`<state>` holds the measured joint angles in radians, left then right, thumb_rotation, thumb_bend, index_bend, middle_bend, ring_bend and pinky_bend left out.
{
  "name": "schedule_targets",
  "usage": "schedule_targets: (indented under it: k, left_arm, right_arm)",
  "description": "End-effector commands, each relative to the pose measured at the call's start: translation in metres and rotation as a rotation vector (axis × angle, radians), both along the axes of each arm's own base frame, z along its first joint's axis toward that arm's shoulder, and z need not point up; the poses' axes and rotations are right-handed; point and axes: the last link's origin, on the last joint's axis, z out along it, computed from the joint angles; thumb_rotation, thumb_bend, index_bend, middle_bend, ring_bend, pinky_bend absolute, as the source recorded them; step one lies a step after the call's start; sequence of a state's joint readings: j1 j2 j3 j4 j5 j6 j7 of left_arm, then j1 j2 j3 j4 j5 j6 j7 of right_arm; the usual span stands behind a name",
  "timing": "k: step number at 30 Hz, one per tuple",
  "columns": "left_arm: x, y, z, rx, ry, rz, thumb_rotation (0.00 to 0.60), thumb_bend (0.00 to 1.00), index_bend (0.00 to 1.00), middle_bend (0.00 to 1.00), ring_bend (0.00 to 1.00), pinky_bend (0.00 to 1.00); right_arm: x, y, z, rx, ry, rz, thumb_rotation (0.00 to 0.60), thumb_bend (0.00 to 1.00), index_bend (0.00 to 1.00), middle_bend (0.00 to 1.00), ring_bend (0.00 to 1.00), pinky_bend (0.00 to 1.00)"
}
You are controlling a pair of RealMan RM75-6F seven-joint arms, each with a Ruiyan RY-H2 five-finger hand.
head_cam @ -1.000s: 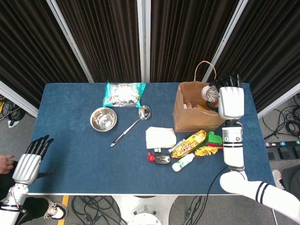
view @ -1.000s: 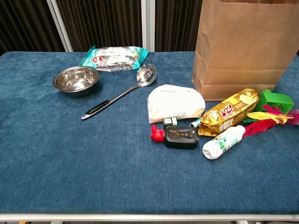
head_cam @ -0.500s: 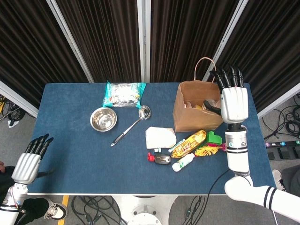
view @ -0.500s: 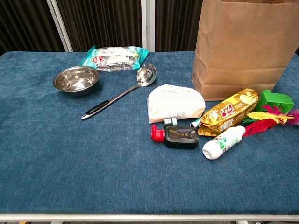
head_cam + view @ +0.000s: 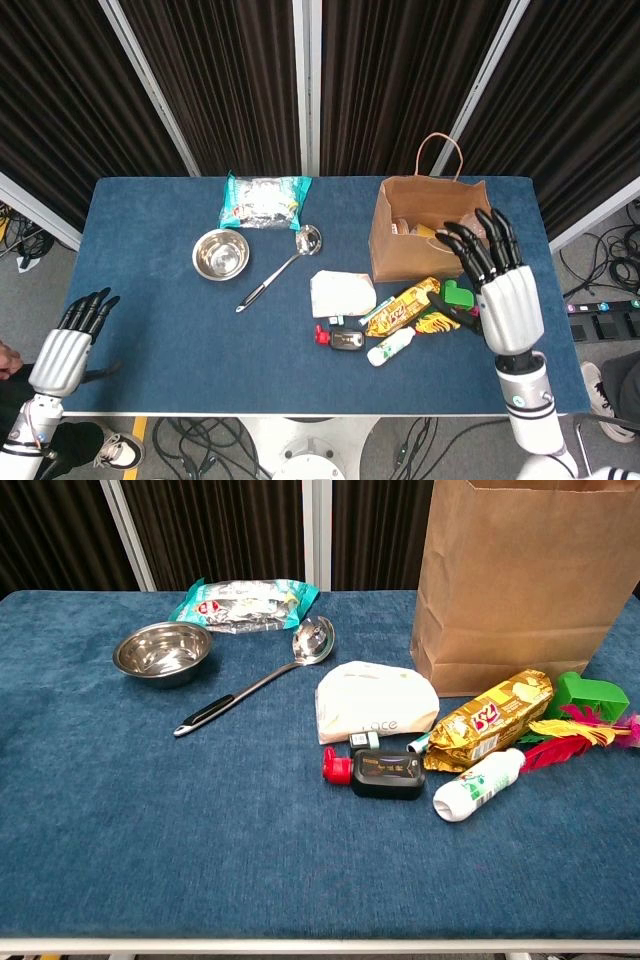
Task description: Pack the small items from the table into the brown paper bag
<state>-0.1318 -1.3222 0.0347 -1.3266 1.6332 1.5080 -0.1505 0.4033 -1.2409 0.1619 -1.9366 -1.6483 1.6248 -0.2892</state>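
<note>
The left hand (image 5: 62, 352) is seen off the worktop's (image 5: 150, 330) near left corner, fingers straight and apart, nothing held. A steel bowl (image 5: 162, 650) and ladle (image 5: 262, 681) lie toward the far left. Small items, among them a white pouch (image 5: 375, 701) and gold snack packet (image 5: 490, 718), lie just before the brown paper bag (image 5: 520, 580) at the far right. The right hand (image 5: 503, 292) hovers over the near right side, fingers spread, empty
</note>
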Motion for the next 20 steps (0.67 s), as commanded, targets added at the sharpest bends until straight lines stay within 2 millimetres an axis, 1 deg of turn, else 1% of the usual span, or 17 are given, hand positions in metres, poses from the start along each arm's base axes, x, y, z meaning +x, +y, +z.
schedule_targets:
  k: [1,3,6,9,12,15,20]
  left_arm:
    - [0.001,-0.001,-0.001,-0.006,-0.007,-0.006,0.6,0.12,0.08,0.08,0.0,0.12]
    - [0.003,-0.001,-0.003,-0.013,-0.012,-0.011,0.6,0.12,0.08,0.08,0.0,0.12]
    - [0.005,-0.004,-0.007,-0.024,-0.02,-0.02,0.6,0.11,0.08,0.08,0.0,0.12]
    - [0.005,-0.007,-0.009,-0.035,-0.026,-0.027,0.6,0.11,0.08,0.08,0.0,0.12]
    - [0.004,-0.011,-0.008,-0.038,-0.03,-0.027,0.6,0.12,0.08,0.08,0.0,0.12]
    - [0.002,-0.011,-0.006,-0.037,-0.028,-0.019,0.6,0.11,0.08,0.08,0.0,0.12]
    - [0.0,-0.011,-0.007,-0.042,-0.022,-0.015,0.6,0.12,0.08,0.08,0.0,0.12]
  right_arm:
    - [-0.074,0.045,-0.022,0.135,0.166,-0.161,0.6,0.0,0.21,0.2,0.05,0.03]
    - [-0.103,0.056,-0.029,0.171,0.216,-0.248,0.6,0.0,0.21,0.2,0.05,0.03]
    - [-0.137,0.063,-0.031,0.162,0.233,-0.347,0.6,0.0,0.21,0.2,0.04,0.03]
    - [-0.161,0.064,-0.026,0.134,0.235,-0.402,0.6,0.0,0.21,0.2,0.04,0.03]
    - [-0.18,0.063,-0.018,0.094,0.268,-0.442,0.6,0.0,0.21,0.2,0.04,0.03]
    - [-0.192,0.059,-0.011,0.057,0.287,-0.472,0.6,0.0,0.21,0.2,0.03,0.03]
    - [-0.196,0.054,-0.011,0.058,0.275,-0.479,0.6,0.0,0.21,0.2,0.03,0.03]
